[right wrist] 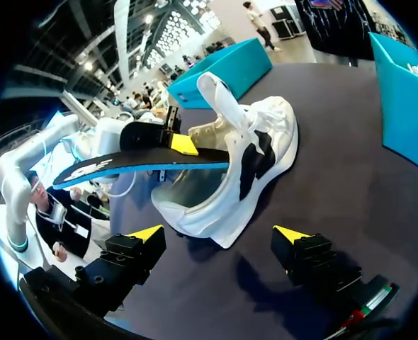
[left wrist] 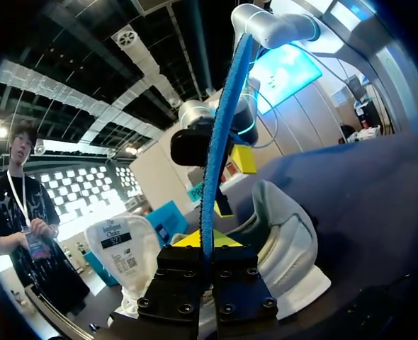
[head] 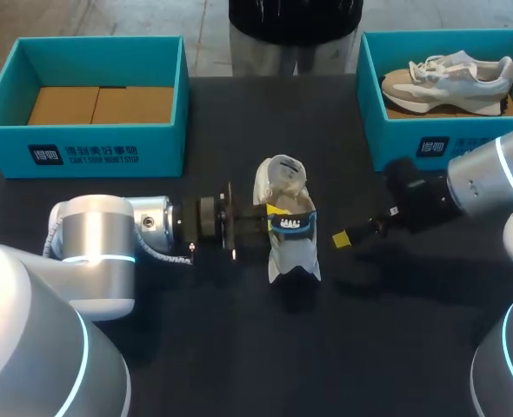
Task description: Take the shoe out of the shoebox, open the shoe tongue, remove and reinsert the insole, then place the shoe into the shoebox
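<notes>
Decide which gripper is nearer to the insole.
Left. The left gripper is shut on the insole over the shoe; the right gripper is open, apart from it beside the shoe.

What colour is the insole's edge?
Blue, under a black top; the insole shows best in the right wrist view.

The setting was a robot test station. Indicators: a left arm (head: 91,243) and a right arm (head: 491,178) worked at a black table (head: 196,365), with a teal shoebox (head: 83,143) at one far corner and a second shoebox (head: 413,143) at the other.

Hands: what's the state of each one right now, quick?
Left hand: closed on the insole.
Right hand: open, holding nothing, near the shoe.
</notes>
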`<state>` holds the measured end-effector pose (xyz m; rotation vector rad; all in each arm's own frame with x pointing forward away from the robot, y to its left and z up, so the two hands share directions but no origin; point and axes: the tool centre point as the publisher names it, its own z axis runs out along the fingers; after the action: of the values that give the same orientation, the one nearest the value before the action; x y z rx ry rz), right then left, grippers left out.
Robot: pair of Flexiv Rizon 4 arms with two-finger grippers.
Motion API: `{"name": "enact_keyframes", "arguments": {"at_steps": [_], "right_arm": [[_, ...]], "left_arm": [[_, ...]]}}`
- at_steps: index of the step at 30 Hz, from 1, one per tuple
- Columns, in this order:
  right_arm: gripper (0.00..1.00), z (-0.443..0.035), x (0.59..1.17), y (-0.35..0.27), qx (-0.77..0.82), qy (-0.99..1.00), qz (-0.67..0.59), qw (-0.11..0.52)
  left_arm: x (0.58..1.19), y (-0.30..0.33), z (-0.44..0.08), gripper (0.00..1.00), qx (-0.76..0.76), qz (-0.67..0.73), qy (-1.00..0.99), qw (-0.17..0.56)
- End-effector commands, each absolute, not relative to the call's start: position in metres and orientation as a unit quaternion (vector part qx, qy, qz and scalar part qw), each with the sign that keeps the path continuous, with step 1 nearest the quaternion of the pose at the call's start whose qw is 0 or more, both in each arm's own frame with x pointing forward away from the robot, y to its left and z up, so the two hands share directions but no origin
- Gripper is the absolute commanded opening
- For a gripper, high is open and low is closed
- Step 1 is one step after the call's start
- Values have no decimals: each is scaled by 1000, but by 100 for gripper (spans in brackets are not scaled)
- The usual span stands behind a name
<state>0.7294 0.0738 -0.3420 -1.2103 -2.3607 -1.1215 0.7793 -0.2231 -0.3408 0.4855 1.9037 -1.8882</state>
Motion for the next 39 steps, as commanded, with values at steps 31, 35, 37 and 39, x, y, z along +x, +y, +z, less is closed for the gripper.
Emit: {"name": "enact_keyframes", "arguments": {"at_steps": [31, 35, 37, 39], "right_arm": [[100, -342, 729, 74, -417, -813, -386, 130], [100, -342, 729, 74, -417, -813, -386, 130], [100, -342, 729, 74, -417, -813, -386, 130], [100, -342, 729, 74, -417, -813, -386, 130]], "left_arm": [[766, -227, -319, 0, 205, -689, 665, 203], [768, -228, -324, 0, 224, -682, 667, 198], [770, -228, -328, 0, 226, -681, 669, 196], [772, -228, -332, 0, 228, -679, 670, 195]]}}
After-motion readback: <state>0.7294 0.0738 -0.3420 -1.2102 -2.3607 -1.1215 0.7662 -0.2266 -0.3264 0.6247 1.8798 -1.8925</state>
